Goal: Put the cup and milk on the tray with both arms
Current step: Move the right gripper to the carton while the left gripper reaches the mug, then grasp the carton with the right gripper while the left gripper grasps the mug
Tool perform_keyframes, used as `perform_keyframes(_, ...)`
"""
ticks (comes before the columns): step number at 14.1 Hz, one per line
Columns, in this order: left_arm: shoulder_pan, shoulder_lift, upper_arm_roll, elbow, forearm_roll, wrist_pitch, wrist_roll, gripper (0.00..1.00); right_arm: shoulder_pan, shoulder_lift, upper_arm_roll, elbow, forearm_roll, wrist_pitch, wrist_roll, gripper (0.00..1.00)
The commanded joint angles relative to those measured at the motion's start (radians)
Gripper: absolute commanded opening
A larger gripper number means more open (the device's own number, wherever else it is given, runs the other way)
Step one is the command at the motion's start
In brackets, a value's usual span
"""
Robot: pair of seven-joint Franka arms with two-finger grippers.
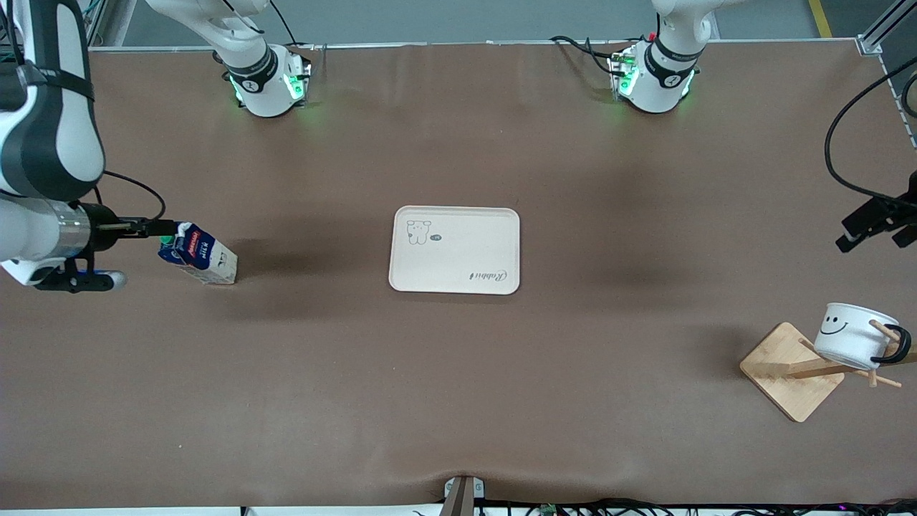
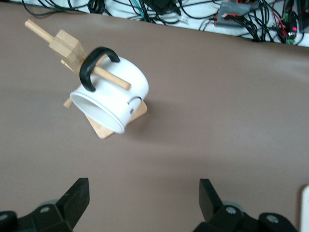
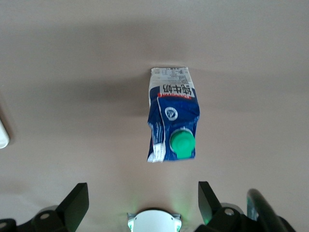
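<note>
The milk (image 1: 199, 254), a dark blue carton with a green cap, stands on the table toward the right arm's end. It also shows in the right wrist view (image 3: 173, 121). My right gripper (image 1: 154, 228) hangs open and empty over the table beside it (image 3: 140, 198). The cream tray (image 1: 455, 249) lies empty in the middle of the table. The white smiley cup (image 1: 852, 335) hangs by its black handle on a peg of the wooden rack (image 1: 791, 369) toward the left arm's end. My left gripper (image 1: 860, 233) is open and empty above the table, apart from the cup (image 2: 113, 96).
The rack's square wooden base (image 2: 104, 129) sits under the cup near the table's front edge. Cables (image 2: 231, 19) lie along that edge. A tray corner (image 3: 2, 133) shows in the right wrist view. The arm bases (image 1: 265, 79) stand at the back.
</note>
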Motion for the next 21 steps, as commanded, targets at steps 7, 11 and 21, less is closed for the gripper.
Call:
perform_keyframes(7, 0.038, 0.111, -0.003, -0.112, -0.121, 0.367, 0.197, 1.00, 0.019, -0.098, 0.003, -0.252, -0.101, 0.206, 0.006, 1.00)
perform_keyframes(11, 0.045, 0.192, -0.009, -0.112, -0.190, 0.495, 0.248, 0.99, 0.017, -0.097, 0.005, -0.254, -0.106, 0.199, 0.014, 1.00)
perform_keyframes(21, 0.035, 0.220, -0.021, -0.110, -0.241, 0.529, 0.280, 0.29, -0.004, -0.086, -0.001, -0.295, -0.106, 0.266, 0.017, 1.00)
